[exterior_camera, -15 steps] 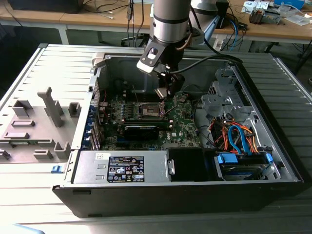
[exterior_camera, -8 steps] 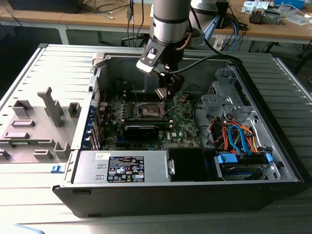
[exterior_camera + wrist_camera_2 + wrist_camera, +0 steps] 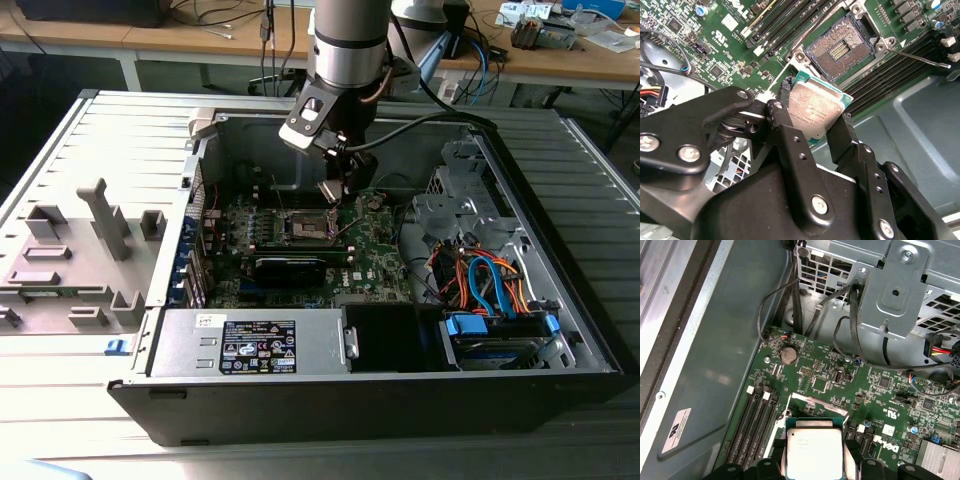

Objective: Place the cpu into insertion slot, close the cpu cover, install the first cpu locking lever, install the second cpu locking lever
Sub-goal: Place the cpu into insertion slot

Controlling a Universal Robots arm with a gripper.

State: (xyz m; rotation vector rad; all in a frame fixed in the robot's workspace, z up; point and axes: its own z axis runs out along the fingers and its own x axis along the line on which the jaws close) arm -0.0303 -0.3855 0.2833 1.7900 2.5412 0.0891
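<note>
The computer case (image 3: 560, 330) is laid on its side on the grey ribbed bench (image 3: 60, 130) with its side panel off, so that the green circuit board (image 3: 375, 255) faces upward and can be reached from above by the arm (image 3: 345, 45). The pincer (image 3: 812, 119) is closed on the cpu (image 3: 815, 112), which is clamped by two opposite edges between the black fingers (image 3: 841, 137). Held this way, the silver-grey top is left open to both wrist views, and the underside, it is judged, is kept free of contact. In the exterior view the cpu (image 3: 328, 190) is seen held above the board, near the insertion slot (image 3: 305, 228) but clearly apart from it, and it appears to be carried at a slant rather than flat to the board. In the second wrist view the insertion slot (image 3: 842, 50) is shown uncovered, its dark square centre exposed inside the silver rim, which suggests it has been left open to receive the chip. A thin metal lever (image 3: 920, 56) is seen swung out from one corner of the rim across the memory slots (image 3: 890, 67), and is judged to be released. The chip is not yet seated, and whether its corners are lined up with the slot cannot be told.
</note>
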